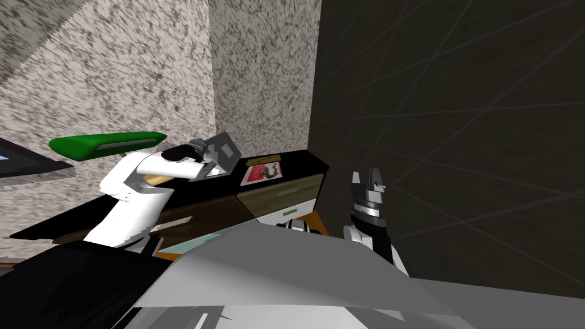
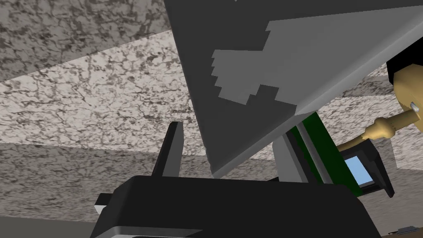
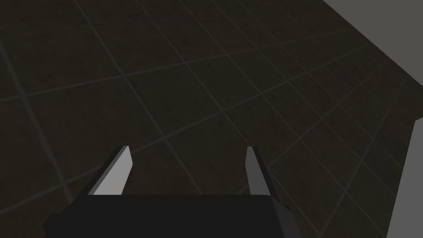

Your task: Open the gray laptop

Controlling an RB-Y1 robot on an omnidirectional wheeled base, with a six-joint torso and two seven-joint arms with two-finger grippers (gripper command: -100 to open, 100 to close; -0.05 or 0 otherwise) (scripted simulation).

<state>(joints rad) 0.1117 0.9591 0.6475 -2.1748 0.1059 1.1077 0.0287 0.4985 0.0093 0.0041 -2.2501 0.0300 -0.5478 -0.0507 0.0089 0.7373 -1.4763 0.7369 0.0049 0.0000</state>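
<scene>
The gray laptop point(image 1: 221, 152) stands on a black desk top point(image 1: 291, 162) against the speckled wall, its lid raised partway off its base. My left arm reaches across the desk, and my left gripper point(image 1: 200, 149) is at the lid's left side. In the left wrist view the dark gray lid point(image 2: 248, 82) slants down between the fingers point(image 2: 171, 153) of the left gripper point(image 2: 229, 165), which stand apart, open, and one finger is partly hidden behind the lid's edge. My right gripper point(image 1: 368, 180) hangs open to the right of the desk over a dark tiled surface point(image 3: 206, 82).
A green lamp shade point(image 1: 108, 143) hangs left of the laptop. A red and white sheet point(image 1: 263, 171) lies on the desk to its right. Drawers point(image 1: 280, 191) sit below the top. A small screen point(image 1: 17, 160) is at the far left. A tan turned piece point(image 2: 407, 89) is near the lid.
</scene>
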